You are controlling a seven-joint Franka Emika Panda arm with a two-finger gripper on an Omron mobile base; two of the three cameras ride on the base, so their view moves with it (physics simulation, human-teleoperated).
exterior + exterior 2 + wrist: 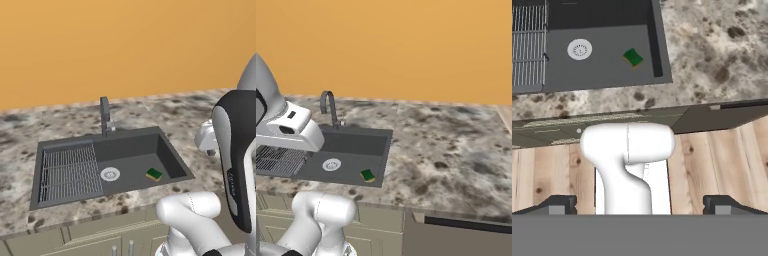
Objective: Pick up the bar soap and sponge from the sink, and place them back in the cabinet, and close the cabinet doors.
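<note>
Hovering high in front of the counter edge with gripper (640, 205) spread fully wide and holding nothing. Sponge (632, 57) lying on the sink (612, 75) floor, upper centre of the hand view, near the right wall beside the drain (579, 49). Risking a finger strike on that wall during descent, or nudging the sponge aside.
</note>
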